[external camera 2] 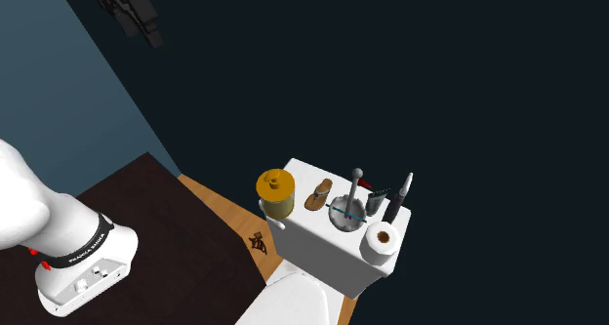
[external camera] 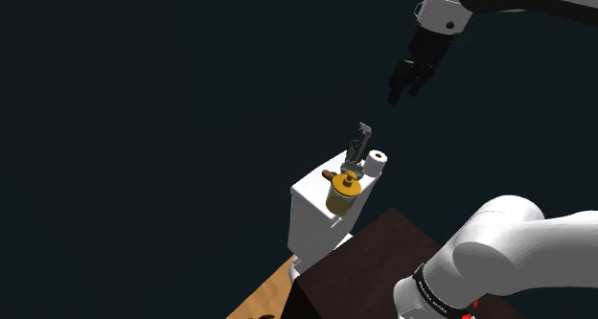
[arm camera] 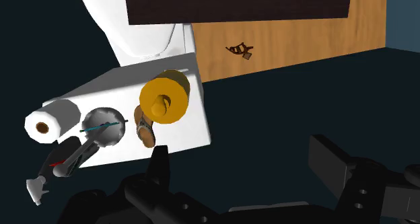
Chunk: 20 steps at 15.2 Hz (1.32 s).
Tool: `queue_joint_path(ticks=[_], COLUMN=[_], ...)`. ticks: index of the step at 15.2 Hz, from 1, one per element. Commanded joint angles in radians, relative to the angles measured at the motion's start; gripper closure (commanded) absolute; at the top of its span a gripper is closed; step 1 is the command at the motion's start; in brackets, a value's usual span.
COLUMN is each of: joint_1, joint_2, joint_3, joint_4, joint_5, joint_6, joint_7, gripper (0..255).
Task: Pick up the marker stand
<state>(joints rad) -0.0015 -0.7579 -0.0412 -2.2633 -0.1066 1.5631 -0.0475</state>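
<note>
The marker stand (external camera 2: 345,214) is a round grey holder with a grey stick standing in it, on top of the white toilet tank (external camera 2: 314,243). It stands between a toilet roll (external camera 2: 381,239) and a small brown item (external camera 2: 318,194). In the shoulder view the marker stand (external camera: 358,147) rises dark grey at the tank's far end. My black gripper (external camera: 405,80) hangs open well above it and off to that view's right. In the wrist view the gripper (arm camera: 246,172) has its fingers wide apart with nothing between them, and the marker stand (arm camera: 104,126) lies off to the side.
A yellow dispenser (external camera 2: 275,193) stands at the tank's other end, and more grey tools (external camera 2: 388,198) lean beside the marker stand. My dark brown stand (external camera: 364,269) is next to the toilet. A small dark object (external camera 2: 259,242) lies on the wood floor (external camera 2: 226,211). A black area surrounds everything.
</note>
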Motion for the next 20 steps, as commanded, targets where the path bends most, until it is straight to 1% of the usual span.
queue_joint_path(ticks=[1,6,11,15,20], joint_1=[0.000,-0.026,-0.054,-0.073,-0.094], joint_2=[0.000,0.065,0.163,0.262,0.410], joint_3=[0.000,-0.058,-0.119,-0.168,-0.228], joint_4=[0.000,-0.074,-0.116,-0.125,-0.105], joint_5=[0.000,-0.055,-0.103,-0.135,-0.157], joint_6=[0.000,0.155,0.312,0.437,0.587], joint_7=[0.000,-0.041,-0.078,-0.107,-0.144], gripper=[0,0,0,0,0])
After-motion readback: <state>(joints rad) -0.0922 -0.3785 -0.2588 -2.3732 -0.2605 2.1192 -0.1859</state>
